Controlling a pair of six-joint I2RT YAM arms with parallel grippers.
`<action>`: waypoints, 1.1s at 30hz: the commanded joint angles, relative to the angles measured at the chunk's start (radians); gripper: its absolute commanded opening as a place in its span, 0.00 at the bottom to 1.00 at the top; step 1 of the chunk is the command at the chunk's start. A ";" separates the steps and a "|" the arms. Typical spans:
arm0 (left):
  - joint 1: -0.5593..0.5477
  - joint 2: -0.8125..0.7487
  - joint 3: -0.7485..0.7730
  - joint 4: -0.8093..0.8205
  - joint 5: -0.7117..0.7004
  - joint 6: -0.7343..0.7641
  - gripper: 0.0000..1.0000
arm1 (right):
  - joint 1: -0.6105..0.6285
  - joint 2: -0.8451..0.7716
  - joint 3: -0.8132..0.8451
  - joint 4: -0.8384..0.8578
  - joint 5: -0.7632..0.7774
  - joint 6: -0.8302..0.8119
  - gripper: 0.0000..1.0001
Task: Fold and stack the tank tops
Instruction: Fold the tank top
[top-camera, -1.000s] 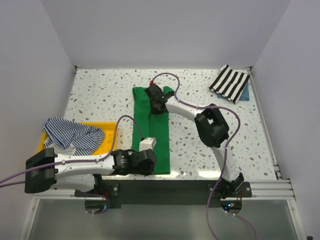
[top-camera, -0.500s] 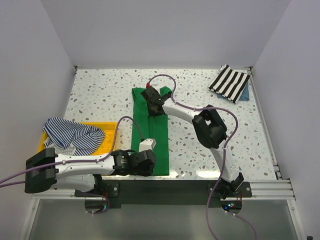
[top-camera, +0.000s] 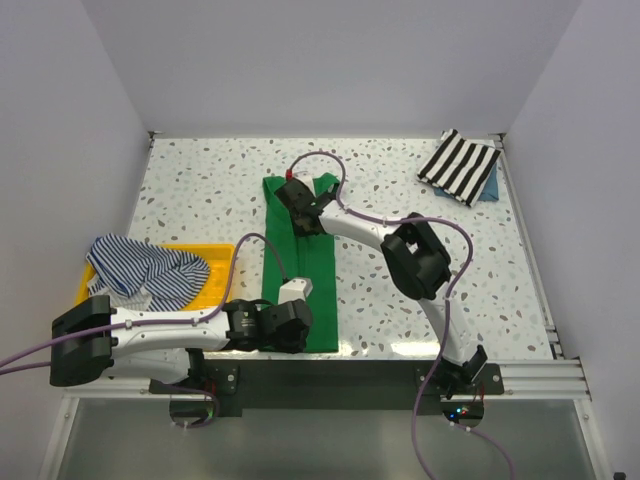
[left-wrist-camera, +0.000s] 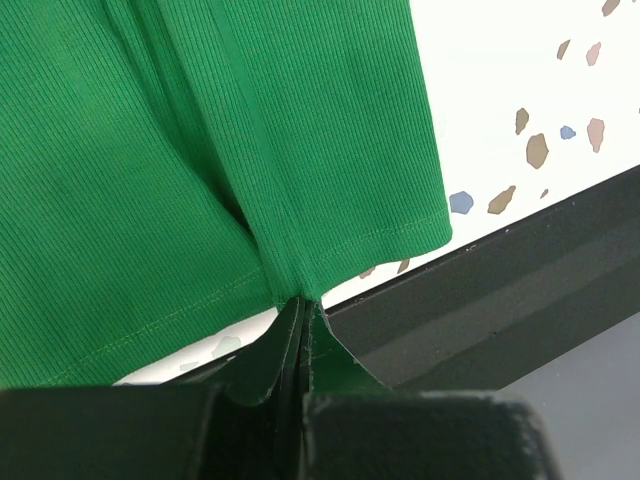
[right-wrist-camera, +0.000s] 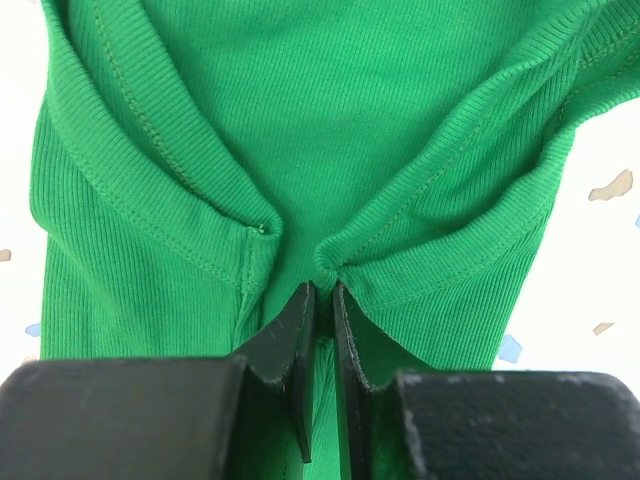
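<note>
While left end effector (left-wrist-camera: 300, 318) and right end effector (right-wrist-camera: 322, 292) pinch green top (top-camera: 320, 285), speckled table (top-camera: 200, 190), white walls (top-camera: 330, 60)

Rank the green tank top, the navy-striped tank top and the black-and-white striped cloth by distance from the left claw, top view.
1. The green tank top: near hem pinched in the left claw.
2. The navy-striped tank top: left, on the yellow tray.
3. The black-and-white striped cloth: far right corner.

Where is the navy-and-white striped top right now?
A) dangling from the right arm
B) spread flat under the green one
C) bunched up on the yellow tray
C: the striped top sits heaped on the yellow tray, left of the green top.
</note>
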 joint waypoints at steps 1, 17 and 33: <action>-0.001 0.003 -0.015 0.004 0.006 -0.001 0.00 | 0.012 0.023 0.048 0.004 0.044 -0.015 0.11; -0.006 -0.004 0.014 -0.027 0.028 0.025 0.11 | 0.010 0.019 0.049 0.044 0.024 -0.036 0.33; 0.000 -0.135 0.227 -0.257 -0.196 -0.017 0.32 | -0.074 -0.101 0.129 0.058 -0.002 -0.067 0.70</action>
